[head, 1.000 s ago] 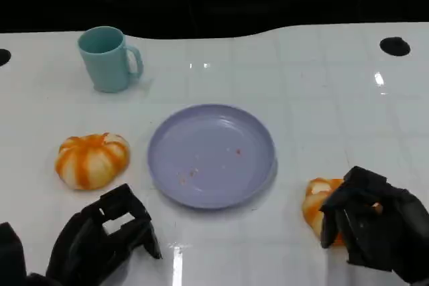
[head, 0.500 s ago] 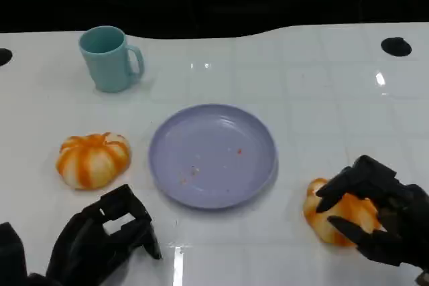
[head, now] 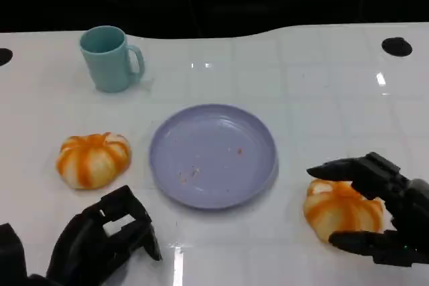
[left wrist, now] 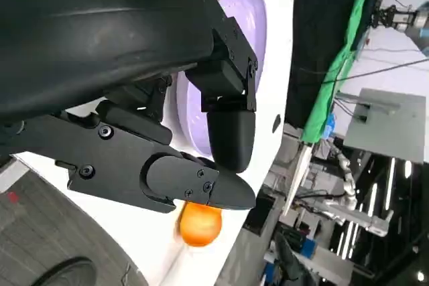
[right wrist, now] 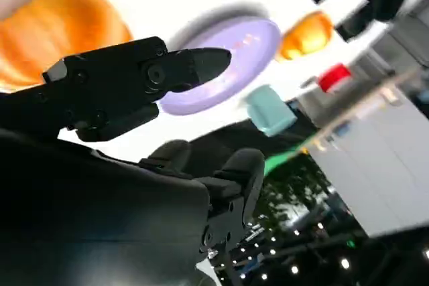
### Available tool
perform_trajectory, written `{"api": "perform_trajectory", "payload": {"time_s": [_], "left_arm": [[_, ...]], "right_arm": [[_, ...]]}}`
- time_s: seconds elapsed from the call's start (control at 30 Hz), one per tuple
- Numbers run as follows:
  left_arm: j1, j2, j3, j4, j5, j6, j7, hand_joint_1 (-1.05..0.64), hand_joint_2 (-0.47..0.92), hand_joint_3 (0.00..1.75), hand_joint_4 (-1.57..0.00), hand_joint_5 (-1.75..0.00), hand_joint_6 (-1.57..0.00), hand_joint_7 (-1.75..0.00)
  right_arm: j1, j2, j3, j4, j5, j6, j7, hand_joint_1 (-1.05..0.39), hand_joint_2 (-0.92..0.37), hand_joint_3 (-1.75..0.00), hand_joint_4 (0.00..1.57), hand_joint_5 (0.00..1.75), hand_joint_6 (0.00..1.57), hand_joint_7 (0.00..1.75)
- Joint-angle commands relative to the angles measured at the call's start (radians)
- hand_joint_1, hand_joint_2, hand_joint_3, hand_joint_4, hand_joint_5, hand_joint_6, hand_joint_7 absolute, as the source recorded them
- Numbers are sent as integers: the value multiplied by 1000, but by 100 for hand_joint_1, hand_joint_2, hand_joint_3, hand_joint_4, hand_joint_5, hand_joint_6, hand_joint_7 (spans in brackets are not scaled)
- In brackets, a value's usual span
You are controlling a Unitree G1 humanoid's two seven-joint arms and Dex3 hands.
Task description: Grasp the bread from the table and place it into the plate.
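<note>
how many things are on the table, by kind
bread: 2, the left bread and the right bread
plate: 1, the purple plate
mug: 1, the teal mug
total: 4

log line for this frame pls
right robot hand: open above right bread, no grip | left robot hand: idle, near table edge | plate: no bread in it | left bread: untouched
</note>
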Motion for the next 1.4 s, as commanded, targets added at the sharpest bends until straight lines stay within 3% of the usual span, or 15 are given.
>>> {"api": "perform_trajectory", "payload": {"time_s": [0.03, 0.27, 0.4, 0.57, 0.77, 1.0, 1.23, 1.4], "left_arm": [[-12, 13, 5, 12, 8, -21, -9, -64, 92, 11, -70, -175, -63, -149], [-4, 6, 5, -7, 2, -8, -1, -63, 92, 11, -69, -175, -63, -148], [-9, 8, 11, 0, -10, 5, -10, -63, 92, 9, -69, -175, -65, -145], [-8, 9, 6, -8, -2, 4, -5, -63, 92, 10, -69, -175, -64, -146], [-1, 6, 7, -23, -9, 17, -4, -63, 92, 7, -69, -175, -66, -142], [4, 7, 9, -34, -10, 27, -2, -62, 92, 7, -68, -175, -65, -139], [5, 7, 8, -31, -12, 26, -15, -62, 92, 10, -70, -175, -66, -141], [5, 6, 7, -31, -11, 21, -19, -62, 92, 9, -70, -175, -66, -143]], "right_arm": [[37, -45, 0, -92, -88, 68, -71, -50, -83, -1, 0, 41, 0, 44], [74, -93, 28, -235, -281, 206, -141, -59, -86, -1, 0, 37, 0, 40], [82, -116, 59, -298, -354, 295, -145, -47, -80, 0, 0, 36, 0, 41], [81, -155, 107, -335, -450, 389, -146, -45, -74, -1, 0, 30, 0, 38], [41, -193, 173, -298, -526, 440, -203, -46, -72, 0, 0, 37, 0, 44], [11, -218, 230, -284, -534, 497, -212, -45, -73, 0, 0, 21, 0, 38], [-66, -236, 310, -148, -571, 513, -281, -45, -75, -1, 0, 2, 0, 38], [-85, -245, 341, -115, -566, 545, -278, -43, -76, -1, 0, 0, 0, 38]]}}
